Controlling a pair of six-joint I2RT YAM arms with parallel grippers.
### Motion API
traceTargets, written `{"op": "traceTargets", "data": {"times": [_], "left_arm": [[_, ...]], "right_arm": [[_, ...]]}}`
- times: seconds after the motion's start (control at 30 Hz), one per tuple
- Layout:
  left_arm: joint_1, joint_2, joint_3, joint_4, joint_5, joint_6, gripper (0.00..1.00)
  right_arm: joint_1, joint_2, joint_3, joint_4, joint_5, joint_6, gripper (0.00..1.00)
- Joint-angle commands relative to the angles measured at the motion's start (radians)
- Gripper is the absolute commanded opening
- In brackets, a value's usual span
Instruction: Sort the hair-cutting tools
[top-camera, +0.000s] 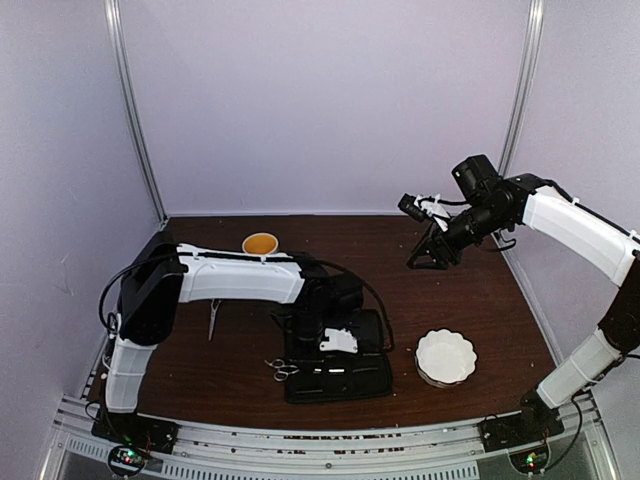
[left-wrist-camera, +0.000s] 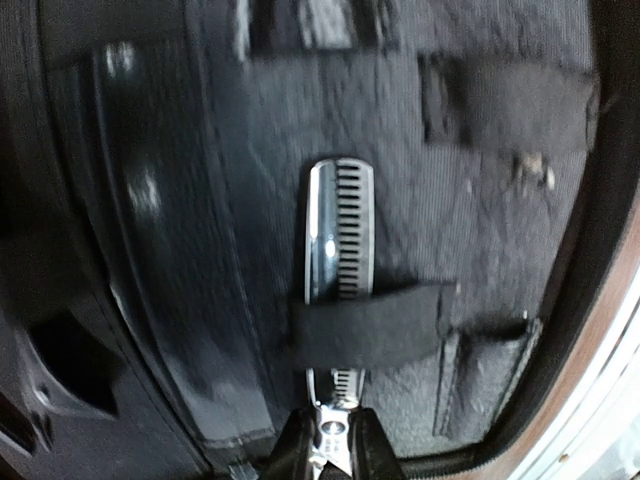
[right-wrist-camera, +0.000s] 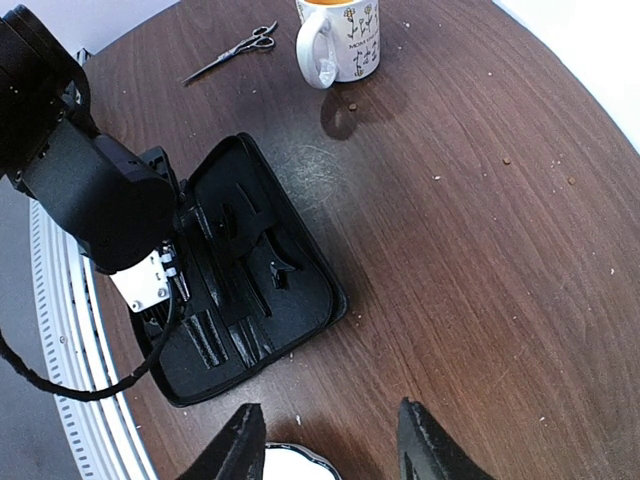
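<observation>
The black zip case (top-camera: 366, 384) lies open in front of the left arm. My left gripper (left-wrist-camera: 335, 452) is low inside it, shut on the pivot end of silver toothed scissors (left-wrist-camera: 340, 230) whose blade is tucked under an elastic strap (left-wrist-camera: 372, 325). Ring handles (top-camera: 282, 370) stick out at the case's left edge. A second pair of silver scissors (top-camera: 214, 318) lies on the table to the left, also in the right wrist view (right-wrist-camera: 235, 45). A small black clip-like piece (right-wrist-camera: 278, 272) sits in the case (right-wrist-camera: 310, 290). My right gripper (top-camera: 425, 246) is open, empty and raised at the back right.
A white patterned mug (top-camera: 260, 243) stands at the back behind the left arm (right-wrist-camera: 340, 45). A white scalloped bowl (top-camera: 445, 357) sits right of the case; its rim (right-wrist-camera: 290, 466) shows between my right fingers. Walls enclose the brown table (top-camera: 450, 290).
</observation>
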Motion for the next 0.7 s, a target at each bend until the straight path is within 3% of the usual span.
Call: {"op": "traceTargets", "data": {"times": [0.0, 0.5, 0.67], "left_arm": [[-0.004, 0.041, 0.038, 0.036, 0.034, 0.037, 0.0], [-0.005, 0.073, 0.032, 0.191, 0.141, 0.014, 0.0], [-0.005, 0.064, 0.02, 0.239, 0.152, -0.001, 0.07]], "right_arm": [[0.007, -0.013, 0.007, -0.003, -0.003, -0.004, 0.46], [0.014, 0.021, 0.029, -0.019, -0.006, -0.006, 0.46], [0.02, 0.033, 0.038, -0.026, -0.003, -0.007, 0.46]]}}
